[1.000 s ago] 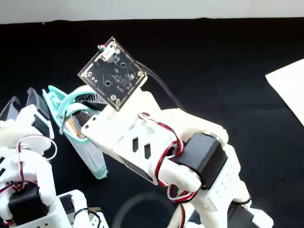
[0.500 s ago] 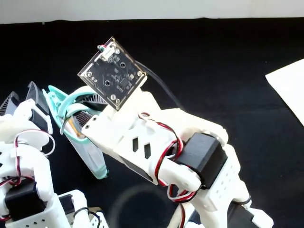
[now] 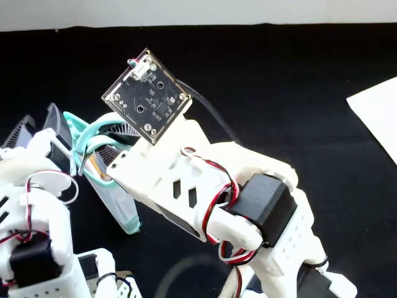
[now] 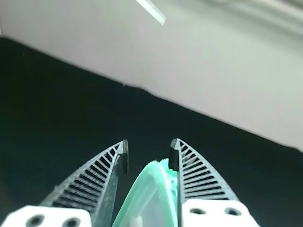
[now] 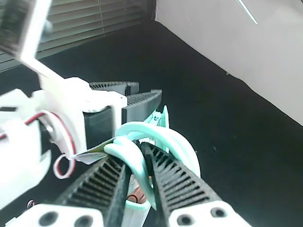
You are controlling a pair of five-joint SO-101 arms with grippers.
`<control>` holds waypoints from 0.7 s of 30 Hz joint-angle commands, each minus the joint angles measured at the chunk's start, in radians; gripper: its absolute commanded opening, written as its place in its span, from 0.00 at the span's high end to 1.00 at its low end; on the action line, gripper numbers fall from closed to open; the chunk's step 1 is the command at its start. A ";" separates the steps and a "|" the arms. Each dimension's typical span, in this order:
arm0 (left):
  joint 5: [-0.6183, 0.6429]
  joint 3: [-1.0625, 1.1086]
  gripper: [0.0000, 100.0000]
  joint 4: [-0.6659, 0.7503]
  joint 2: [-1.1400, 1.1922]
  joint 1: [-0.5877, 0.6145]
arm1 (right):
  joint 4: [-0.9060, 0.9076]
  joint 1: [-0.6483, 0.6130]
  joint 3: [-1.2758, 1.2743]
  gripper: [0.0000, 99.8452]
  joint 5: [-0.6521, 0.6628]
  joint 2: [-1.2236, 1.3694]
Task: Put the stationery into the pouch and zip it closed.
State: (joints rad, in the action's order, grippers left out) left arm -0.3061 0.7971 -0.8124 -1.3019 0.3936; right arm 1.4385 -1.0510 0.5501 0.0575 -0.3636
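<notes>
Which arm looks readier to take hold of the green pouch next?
Left, probably: the left jaws stand open around the pouch tip, while the right jaws are shut on its loop, holding it.

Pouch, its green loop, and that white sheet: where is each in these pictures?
pouch (image 3: 119,200), high view, on its pale side panel, inside the teal edge.
green loop (image 5: 137,128), right wrist view, on the top of its curve.
white sheet (image 3: 379,118), high view, on its middle.

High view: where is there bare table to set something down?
Bare black table lies between the right arm and the white sheet, reaching the far edge. It is crowded at left around the pouch.
</notes>
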 commanded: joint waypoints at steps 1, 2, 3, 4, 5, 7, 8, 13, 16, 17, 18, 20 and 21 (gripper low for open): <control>0.008 0.048 0.84 0.020 -0.002 -0.019 | 0.004 -0.005 0.030 0.99 0.008 0.001; 0.008 0.064 0.84 0.020 -0.002 -0.019 | 0.004 -0.005 0.030 0.99 0.008 0.001; 0.005 0.077 0.85 0.020 -0.004 -0.019 | 0.004 -0.005 0.030 0.99 0.008 0.001; 0.005 0.087 0.87 0.017 -0.004 -0.019 | 0.004 -0.005 0.030 0.99 0.008 0.001; 0.003 0.099 0.90 0.017 -0.004 -0.019 | 0.004 -0.005 0.030 0.99 0.008 0.001; 0.003 0.120 1.00 0.017 -0.005 -0.019 | 0.004 -0.005 0.030 0.99 0.008 0.001; 0.003 0.130 0.99 0.014 -0.005 -0.019 | 0.004 -0.004 0.030 0.99 0.008 0.001; 0.003 0.131 0.99 0.014 -0.005 -0.019 | 0.004 -0.004 0.030 0.99 0.008 0.001; 0.002 0.114 0.99 0.020 -0.005 -0.013 | 0.004 -0.004 0.030 0.99 0.008 0.001; 0.002 0.099 0.99 0.020 -0.005 -0.012 | 0.004 -0.004 0.030 0.99 0.008 0.001; 0.002 0.077 0.99 0.020 -0.005 -0.004 | 0.004 -0.004 0.030 0.99 0.008 0.001; 0.002 0.024 0.99 0.020 -0.005 0.016 | 0.004 -0.004 0.030 0.99 0.008 0.001; 0.002 -0.007 0.99 0.018 -0.005 0.027 | 0.004 -0.004 0.030 0.99 0.008 -0.001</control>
State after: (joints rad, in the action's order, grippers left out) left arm -0.3061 0.8938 -0.8124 -1.3004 0.3951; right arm 1.4385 -1.0510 0.5501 0.0575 -0.3636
